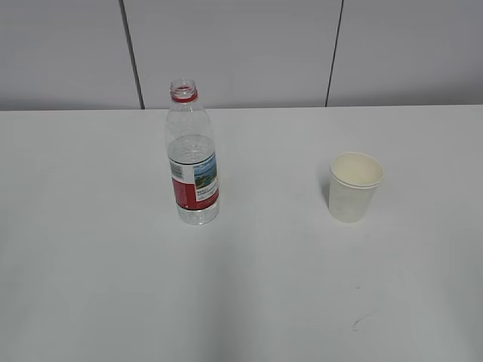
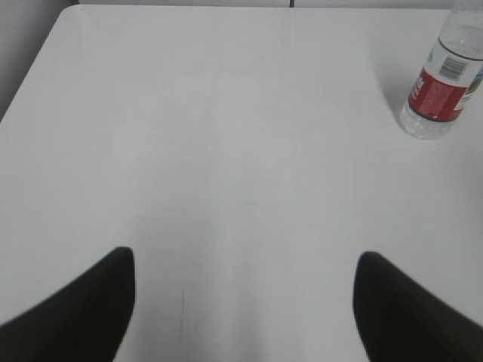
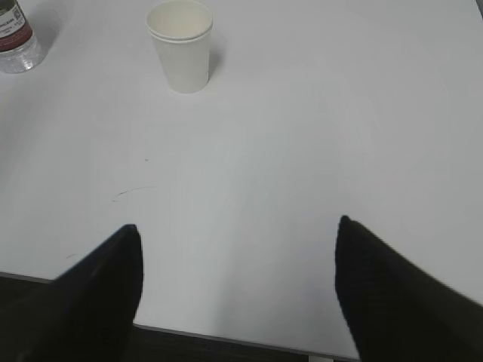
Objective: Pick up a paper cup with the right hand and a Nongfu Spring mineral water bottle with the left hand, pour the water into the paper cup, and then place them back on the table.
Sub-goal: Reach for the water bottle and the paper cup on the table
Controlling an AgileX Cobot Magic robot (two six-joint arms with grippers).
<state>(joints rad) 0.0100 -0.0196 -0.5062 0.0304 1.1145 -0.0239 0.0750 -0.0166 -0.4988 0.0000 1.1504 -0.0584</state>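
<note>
- L gripper [image 2: 245,302]: two dark fingers at the bottom corners of the L wrist view, spread wide apart, nothing between them. Only bare tabletop shows in the gap.
- R gripper [image 3: 238,290]: same posture in the R wrist view, fingers wide apart and empty. Fingertips sit over the near edge of the table [image 3: 317,136]; a dark strip shows below that edge.
- Neither arm appears in the ext. view.
- Paper cup [image 3: 180,45]: upright on the table, ahead of the R gripper and left of its centre line, well apart from the fingers. Cream-white, rolled rim, mouth open upward. Interior looks empty, though the bottom is not clearly visible. In the ext. view the cup [image 1: 355,186] stands right of centre.
- Nongfu Spring mineral water bottle [image 1: 192,154]: upright, left of centre in the ext. view, well apart from the cup. No cap on; red neck ring shows under the open mouth. Red-and-white label with a landscape picture wraps the lower body. Water level approx. at the top of the label.
- In the L wrist view the bottle [image 2: 441,90] is at the upper right, its top cut off by the frame, well apart from the L fingers.
- In the R wrist view only the bottle base [image 3: 15,41] shows, at the upper left corner.
- Table: white, faint dark scuff mark [image 3: 132,192] between the R gripper and the cup.
- Grey panelled wall [image 1: 241,53] behind the table.
</note>
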